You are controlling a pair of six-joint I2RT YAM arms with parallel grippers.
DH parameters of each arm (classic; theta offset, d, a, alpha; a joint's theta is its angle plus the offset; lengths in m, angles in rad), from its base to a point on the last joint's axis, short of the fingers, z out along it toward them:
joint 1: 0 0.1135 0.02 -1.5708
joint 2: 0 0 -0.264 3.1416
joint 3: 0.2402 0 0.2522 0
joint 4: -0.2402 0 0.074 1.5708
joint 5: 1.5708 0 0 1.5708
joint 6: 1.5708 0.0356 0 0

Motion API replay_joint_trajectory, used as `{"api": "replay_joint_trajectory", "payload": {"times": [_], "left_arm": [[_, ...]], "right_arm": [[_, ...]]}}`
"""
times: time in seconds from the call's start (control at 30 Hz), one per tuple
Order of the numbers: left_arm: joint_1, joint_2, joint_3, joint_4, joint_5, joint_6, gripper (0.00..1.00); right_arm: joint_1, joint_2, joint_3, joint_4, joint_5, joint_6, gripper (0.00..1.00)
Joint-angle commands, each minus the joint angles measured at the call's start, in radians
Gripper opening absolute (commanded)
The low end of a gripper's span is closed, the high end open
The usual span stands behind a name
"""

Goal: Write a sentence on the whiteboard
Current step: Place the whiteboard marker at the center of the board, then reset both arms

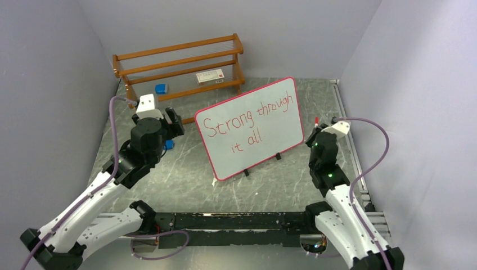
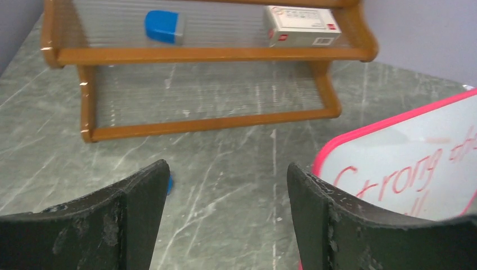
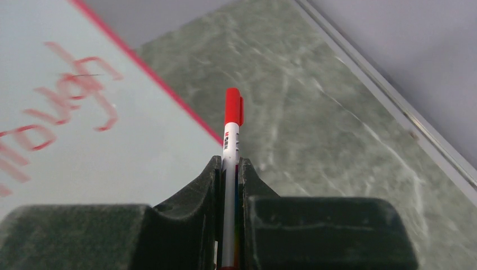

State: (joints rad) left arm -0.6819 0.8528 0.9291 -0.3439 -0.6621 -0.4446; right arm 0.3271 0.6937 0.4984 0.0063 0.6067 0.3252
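The whiteboard (image 1: 278, 138) stands in the middle of the table (image 1: 180, 174). It leans back on its small black feet, so its face tilts up toward me, within reach of a pen. A wooden rack (image 1: 180, 59) sits behind it at the far left. The sentence (image 1: 239, 122), red lettering in two lines reading "Strong through it all", fills the board.

My right gripper (image 3: 230, 169) is closed on a red-capped marker (image 3: 232, 121), pinching its barrel. The capped end points out past the jaws, clear of the board's right edge and over bare table. That arm is folded upright just right of the board.

My left gripper (image 2: 225, 185) is open with nothing between its jaws, beside the board's left rim. It does not touch the rim. That arm reaches forward and high, with the wrist aimed at the rack.
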Motion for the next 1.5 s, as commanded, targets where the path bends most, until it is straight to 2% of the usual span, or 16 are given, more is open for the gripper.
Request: {"api": "replay_joint_trajectory", "payload": {"times": [0.0,0.17,0.47,0.67,0.87,0.97,1.17,1.27,1.47], "left_arm": [[0.056,-0.108,-0.074,-0.027,0.065,0.065,0.81],[0.058,-0.235,-0.143,-0.055,0.011,0.137,0.86],[0.058,-0.412,-0.228,-0.046,-0.045,0.186,0.89],[0.058,-0.437,-0.219,-0.077,-0.054,0.171,0.89],[0.058,-0.495,-0.202,-0.113,-0.057,0.157,0.90],[0.058,-0.516,-0.171,-0.165,-0.060,0.153,0.91],[0.058,-0.550,-0.103,-0.280,-0.015,0.174,0.98],[0.058,-0.569,-0.044,-0.317,0.006,0.196,0.98],[0.058,-0.612,0.059,-0.346,0.033,0.239,0.97]], "right_arm": [[-0.221,0.028,-0.036,-0.093,-0.190,0.117,0.00],[-0.388,0.085,-0.126,-0.052,-0.302,0.189,0.00],[-0.469,0.227,-0.157,-0.062,-0.316,0.276,0.03],[-0.471,0.230,-0.147,-0.129,-0.301,0.312,0.24],[-0.471,0.084,-0.148,-0.203,-0.309,0.334,0.47],[-0.471,0.023,-0.076,-0.307,-0.297,0.306,0.60],[-0.471,-0.179,0.092,-0.498,-0.323,0.229,0.80],[-0.471,-0.279,0.191,-0.566,-0.365,0.185,0.98],[-0.458,-0.385,0.369,-0.639,-0.376,0.034,1.00]]}}
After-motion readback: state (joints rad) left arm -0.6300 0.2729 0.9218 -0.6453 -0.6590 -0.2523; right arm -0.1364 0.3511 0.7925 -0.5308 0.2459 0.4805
